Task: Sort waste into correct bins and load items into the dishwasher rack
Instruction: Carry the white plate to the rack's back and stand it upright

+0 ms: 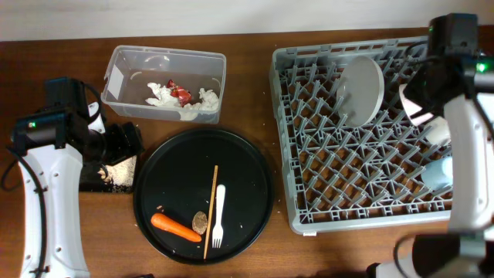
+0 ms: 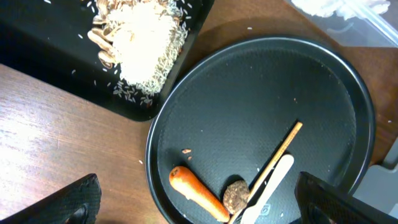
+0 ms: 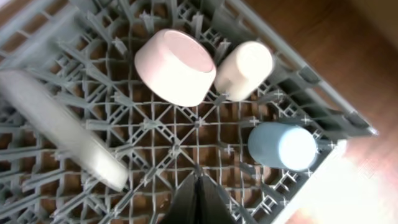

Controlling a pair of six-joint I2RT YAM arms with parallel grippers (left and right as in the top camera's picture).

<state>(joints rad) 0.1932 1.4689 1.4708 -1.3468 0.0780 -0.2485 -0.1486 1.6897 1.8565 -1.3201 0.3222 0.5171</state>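
Observation:
The clear tub holds white tissues and a red wrapper. Beige food scraps lie in the shallow black tray. The carrot, brown lump and white fork lie on the round black tray. My left gripper is open and empty, above the round tray's left edge. The grey rack holds the plate, pinkish bowl, white cup and blue cup. My right gripper is shut and empty above the rack.
A thin wooden stick lies on the round tray next to the fork. Loose grains are scattered on the black tray and the wooden table. The right arm covers the rack's right side in the overhead view.

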